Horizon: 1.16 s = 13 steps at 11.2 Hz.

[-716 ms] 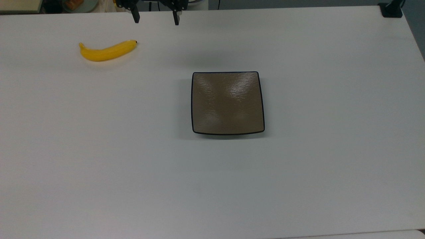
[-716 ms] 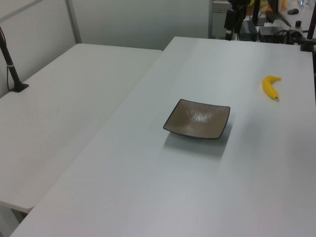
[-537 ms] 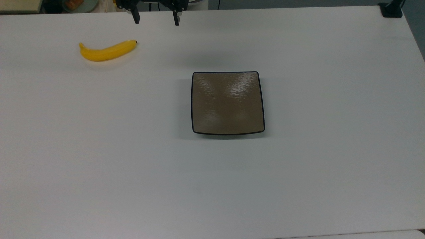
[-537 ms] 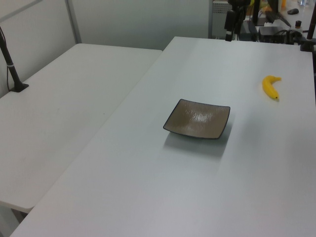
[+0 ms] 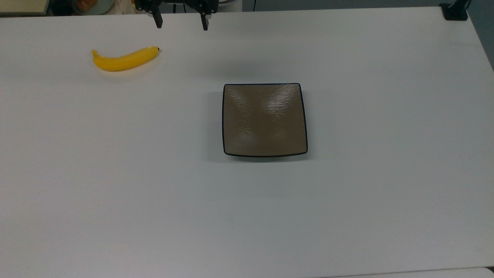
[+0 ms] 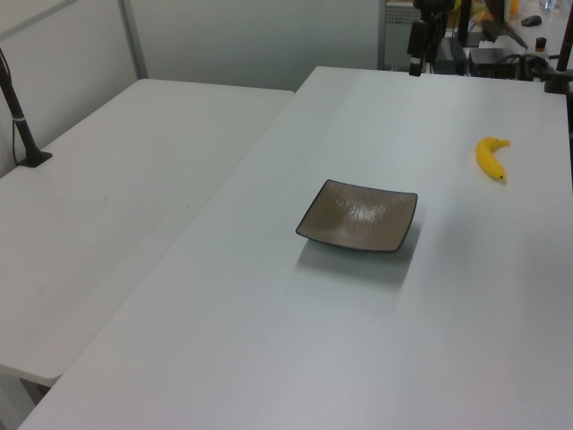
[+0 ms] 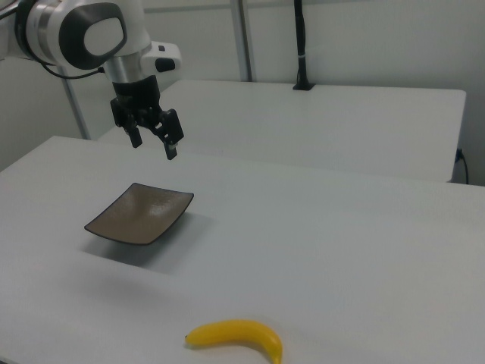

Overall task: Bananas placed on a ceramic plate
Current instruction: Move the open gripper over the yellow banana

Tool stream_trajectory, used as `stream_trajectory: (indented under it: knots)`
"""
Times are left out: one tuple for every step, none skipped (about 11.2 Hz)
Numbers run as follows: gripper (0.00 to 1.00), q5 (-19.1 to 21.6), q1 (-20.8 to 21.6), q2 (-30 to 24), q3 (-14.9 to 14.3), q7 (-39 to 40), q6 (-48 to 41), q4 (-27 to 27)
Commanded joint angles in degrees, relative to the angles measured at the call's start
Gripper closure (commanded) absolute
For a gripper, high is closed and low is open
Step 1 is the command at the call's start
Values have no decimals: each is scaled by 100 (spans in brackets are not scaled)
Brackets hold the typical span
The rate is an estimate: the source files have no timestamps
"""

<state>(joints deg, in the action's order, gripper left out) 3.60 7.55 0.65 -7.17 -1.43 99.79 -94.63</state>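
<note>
Here, gripper [image 5: 181, 23] wide open and empty; smooth curved banana [image 5: 124, 60] off glossy square ceramic plate [image 5: 264, 119].

The banana [image 5: 125, 60] is bright yellow all along its curve, with a small dark tip at one end; in the right view [image 7: 239, 337] the yellow looks a shade warmer. The plate [image 5: 264, 119] is a glossy brown-taupe, edged by a thin dark rim, with pale sheen streaks and a faint rippled texture across its face. In the left view [image 6: 360, 215] the same brown shows a whitish glare patch near the middle. The desk [image 5: 347, 216] is plain white with a greyish cast, unpatterned. The pincer [image 7: 152, 137] is black, below a white arm [image 7: 83, 30] with dark grey joint panels.
</note>
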Motion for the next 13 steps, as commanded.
stream_trajectory:
  knots:
    - [0,62,-26,-48,14,204,-39,-64]
    - [0,44,-35,-48,14,578,-39,-47]
    - [0,53,-156,-65,14,1243,-65,-38]
    - [0,53,-236,-48,14,1824,-82,-55]
    - [0,53,-315,-21,14,2204,-65,-64]
    - [0,53,-473,-21,14,2356,-65,-64]
    - [0,44,-561,-21,14,2375,-74,-73]
    - [0,-17,-640,-21,6,2384,-65,-152]
    - [0,-35,-728,-13,5,2375,-56,-170]
    - [0,-78,-842,22,5,2384,-56,-239]
    - [0,-122,-939,49,-3,2375,-56,-301]
    - [0,-210,-1001,40,-47,2366,-56,-424]
    - [0,-280,-1088,40,-65,2288,-74,-529]
